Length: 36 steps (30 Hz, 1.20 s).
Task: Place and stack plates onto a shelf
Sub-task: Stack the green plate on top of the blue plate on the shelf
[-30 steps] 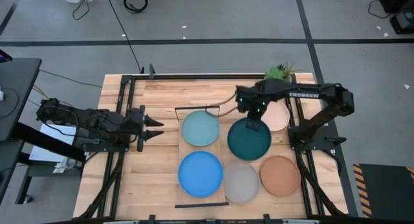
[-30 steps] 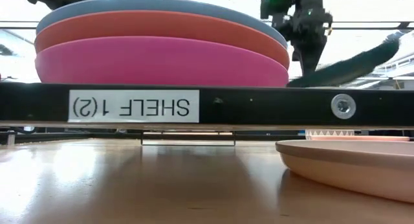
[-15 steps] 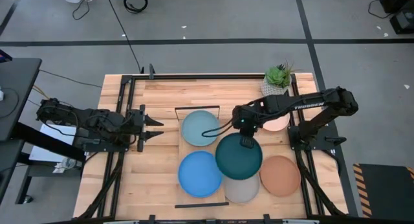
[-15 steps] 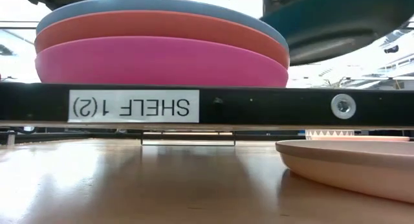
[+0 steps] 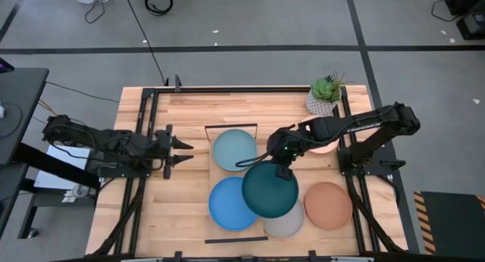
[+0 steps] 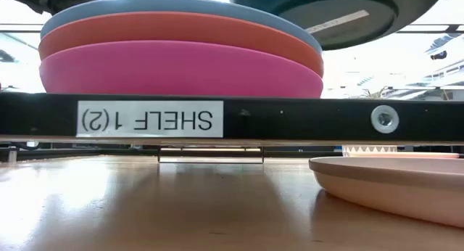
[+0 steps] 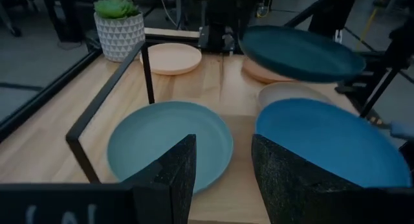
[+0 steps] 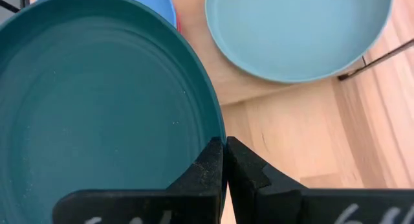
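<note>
The right gripper [image 5: 282, 169] is clamped on the rim of the dark teal plate [image 5: 269, 190], its 2 fingers [image 8: 208, 166] pinching the edge from either side. The plate hangs in the air off the gripper's tip, over the near part of the table, overlapping the bright blue plate [image 5: 229, 204] and the grey plate [image 5: 289, 219] from above. From table height its underside [image 6: 341, 15] shows, tilted, raised above the stack.

The shelf [image 5: 236, 177] is the light plank in the middle of the table [image 5: 189, 110], with black bars at its ends. On its far half lies the pale aqua plate [image 5: 235, 149]; on its near half the bright blue plate, which tops a stack with an orange plate [image 6: 181, 32] and a magenta plate [image 6: 181, 71] beneath it, above the black bar [image 6: 290, 119] labelled SHELF 1(2).

Off the shelf, the grey plate sits just beside the blue one, the terracotta plate [image 5: 330, 205] beside that, and the peach plate [image 5: 326, 146] lies partly under the right arm. A potted plant [image 5: 324, 95] stands at the far right corner.

The left gripper [image 5: 182, 151] waits at the table's left side, well apart from the plates, its fingers [image 7: 174, 179] spread and holding nothing. How high the teal plate sits above the blue one is hard to judge.
</note>
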Tool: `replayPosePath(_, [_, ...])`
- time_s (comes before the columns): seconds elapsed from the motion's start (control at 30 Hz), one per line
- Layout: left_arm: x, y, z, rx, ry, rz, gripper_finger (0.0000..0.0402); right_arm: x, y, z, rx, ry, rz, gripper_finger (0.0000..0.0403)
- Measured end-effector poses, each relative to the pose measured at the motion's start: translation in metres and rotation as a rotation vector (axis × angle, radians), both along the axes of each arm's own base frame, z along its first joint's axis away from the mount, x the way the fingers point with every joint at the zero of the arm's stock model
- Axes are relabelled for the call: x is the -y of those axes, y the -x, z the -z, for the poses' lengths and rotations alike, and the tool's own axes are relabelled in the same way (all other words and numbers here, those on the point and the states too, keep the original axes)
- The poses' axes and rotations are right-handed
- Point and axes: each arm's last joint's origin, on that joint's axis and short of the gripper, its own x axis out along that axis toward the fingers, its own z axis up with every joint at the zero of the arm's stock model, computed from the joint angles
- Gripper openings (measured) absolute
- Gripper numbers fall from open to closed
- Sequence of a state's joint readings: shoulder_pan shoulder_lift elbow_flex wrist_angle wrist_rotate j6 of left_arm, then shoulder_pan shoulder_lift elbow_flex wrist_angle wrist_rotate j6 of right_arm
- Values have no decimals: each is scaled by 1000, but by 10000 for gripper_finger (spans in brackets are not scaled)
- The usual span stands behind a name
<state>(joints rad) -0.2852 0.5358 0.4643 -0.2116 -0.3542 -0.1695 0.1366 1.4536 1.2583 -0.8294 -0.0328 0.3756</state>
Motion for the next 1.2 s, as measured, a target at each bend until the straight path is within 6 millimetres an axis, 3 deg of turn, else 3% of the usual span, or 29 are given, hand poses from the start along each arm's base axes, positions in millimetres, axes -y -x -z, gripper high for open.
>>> replayPosePath(0.43, [1,-5,32,42,-11,6,155,0,-3,-2,33,18,43,15])
replayPosePath(0.57, [1,-5,40,49,25,-3,155,-2,-14,-2,67,19,38,15])
replayPosePath(1.0, [2,-7,44,28,70,-28,155,-13,-88,5,58,113,-115,15])
replayPosePath(1.2, [2,-7,44,27,110,-47,155,-13,-123,24,35,96,-198,16])
